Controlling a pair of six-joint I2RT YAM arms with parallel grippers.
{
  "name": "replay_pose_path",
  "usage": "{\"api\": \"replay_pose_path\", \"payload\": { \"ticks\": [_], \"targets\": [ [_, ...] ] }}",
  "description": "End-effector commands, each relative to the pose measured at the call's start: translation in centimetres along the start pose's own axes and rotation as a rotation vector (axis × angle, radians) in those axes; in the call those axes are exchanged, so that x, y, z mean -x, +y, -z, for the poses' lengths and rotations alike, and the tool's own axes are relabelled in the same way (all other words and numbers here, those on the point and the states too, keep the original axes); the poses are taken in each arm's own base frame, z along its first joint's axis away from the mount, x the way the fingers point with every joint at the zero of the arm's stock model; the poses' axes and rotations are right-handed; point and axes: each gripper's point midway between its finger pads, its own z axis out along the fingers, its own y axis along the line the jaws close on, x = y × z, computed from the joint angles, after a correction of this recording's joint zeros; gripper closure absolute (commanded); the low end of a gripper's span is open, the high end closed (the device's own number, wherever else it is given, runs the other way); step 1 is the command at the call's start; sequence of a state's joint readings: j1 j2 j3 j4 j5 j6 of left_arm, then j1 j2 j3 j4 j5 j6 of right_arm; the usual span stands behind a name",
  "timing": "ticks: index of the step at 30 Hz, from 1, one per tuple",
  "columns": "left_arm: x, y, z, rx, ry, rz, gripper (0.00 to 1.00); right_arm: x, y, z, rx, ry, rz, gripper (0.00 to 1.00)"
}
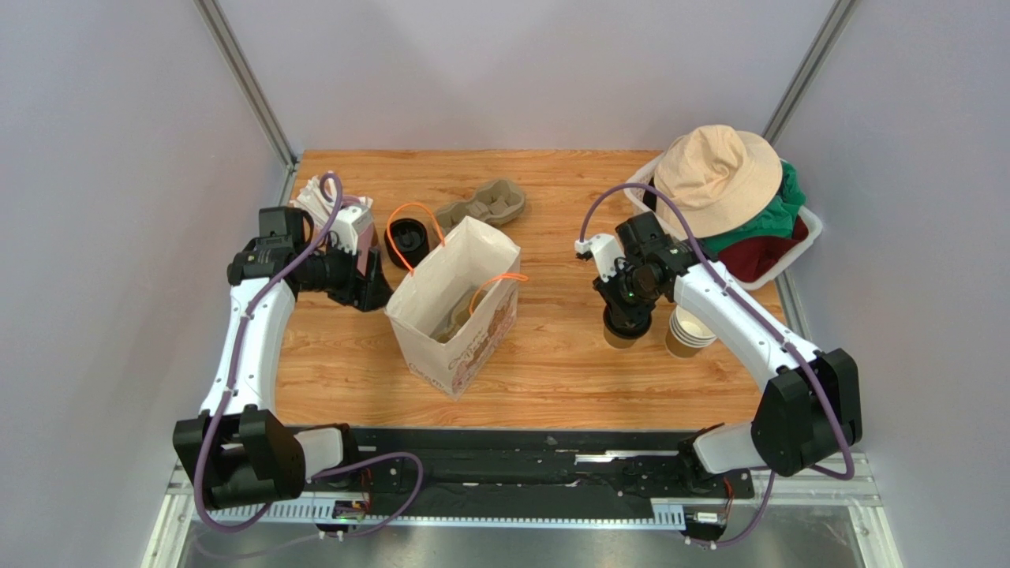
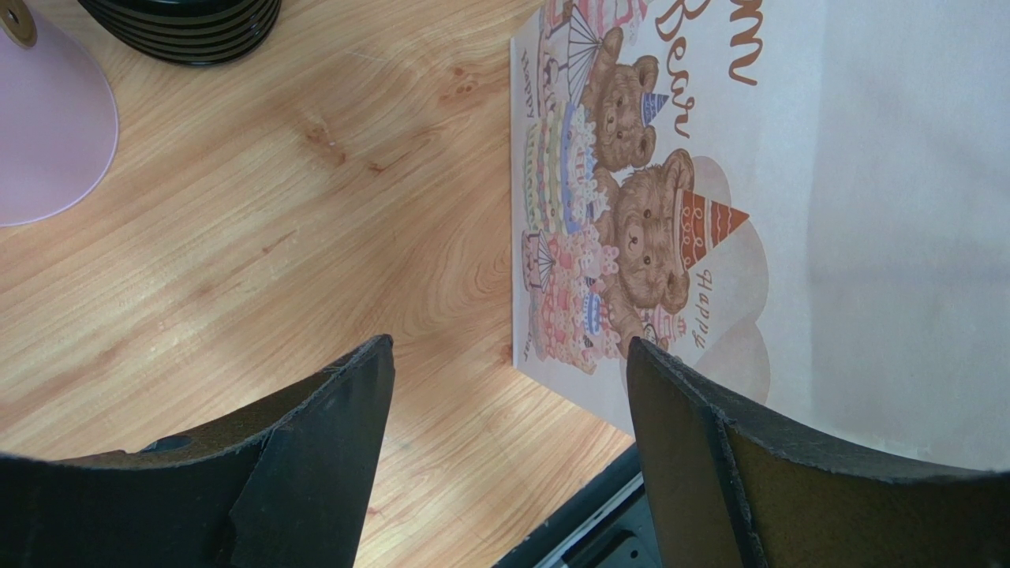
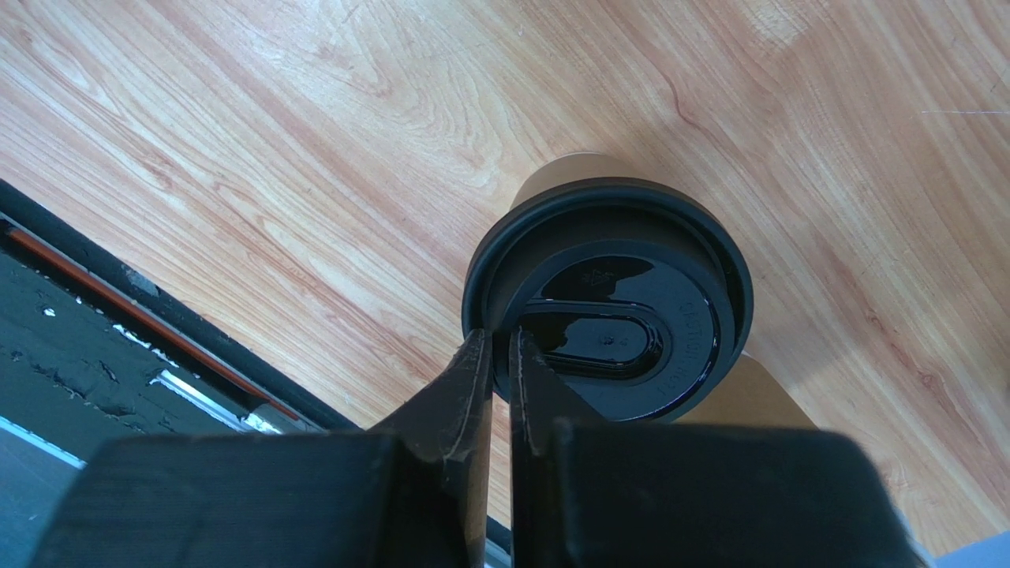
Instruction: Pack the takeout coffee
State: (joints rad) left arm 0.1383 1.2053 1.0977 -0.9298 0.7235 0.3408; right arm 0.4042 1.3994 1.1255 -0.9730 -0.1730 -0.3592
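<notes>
Wood-grain bench (image 1: 569, 355) between pale grey walls, viewed from above and from both wrists. At the centre, a paper bag (image 1: 456, 314), upright and open-mouthed, printed with party bears on its side.

On the right half of the bench, about midway between the far and near edges: the coffee (image 1: 619, 337), a brown cup under a black lid, upright on the wood, just left of a stack of lidless cups (image 1: 688, 331). Directly over it, the right gripper (image 3: 500, 355), its fingers (image 3: 474, 367) clenched almost together and pinching the lid's raised rim on one side. Cup base apparently on the bench, though contact not certain from these views.

Left of the bag, the left gripper (image 2: 510, 367), fingers spread wide and grasping nothing, high over bare wood with the bag's printed side just beyond the fingertips.

Toward the far edge behind the bag: a pile of black lids (image 1: 409, 243) and a pulp carrier (image 1: 484, 204). At the far right corner: a white basket (image 1: 810, 231) of green and red cloth, topped by a tan hat (image 1: 715, 175).
</notes>
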Motion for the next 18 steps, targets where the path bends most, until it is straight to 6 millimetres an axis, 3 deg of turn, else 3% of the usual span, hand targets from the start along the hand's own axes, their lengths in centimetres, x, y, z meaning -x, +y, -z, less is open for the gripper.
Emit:
{"api": "replay_pose_path", "payload": {
  "ticks": [1, 18],
  "targets": [
    [0.45, 0.01, 0.22, 0.003, -0.028, -0.027, 0.19, 0.31, -0.55, 0.15, -0.025, -0.009, -0.004, 0.91],
    [0.43, -0.06, 0.2, 0.0, -0.028, -0.031, 0.19, -0.32, -0.42, -0.38, -0.012, 0.026, -0.006, 0.83]
  ]
}}
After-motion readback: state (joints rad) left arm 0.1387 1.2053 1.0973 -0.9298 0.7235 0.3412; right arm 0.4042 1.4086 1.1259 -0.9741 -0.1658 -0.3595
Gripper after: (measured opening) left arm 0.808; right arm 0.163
